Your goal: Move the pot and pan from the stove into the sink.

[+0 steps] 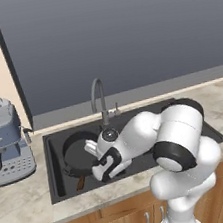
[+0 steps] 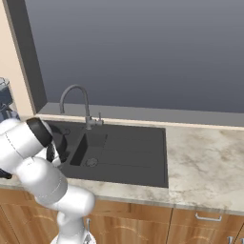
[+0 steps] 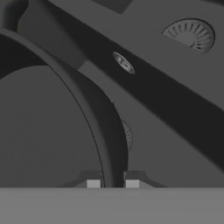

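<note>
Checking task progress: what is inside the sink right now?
In the sink sits a round black vessel at its left end, a brown handle poking out below. The gripper straddles its rim. The arm covers the basin's middle.
</note>
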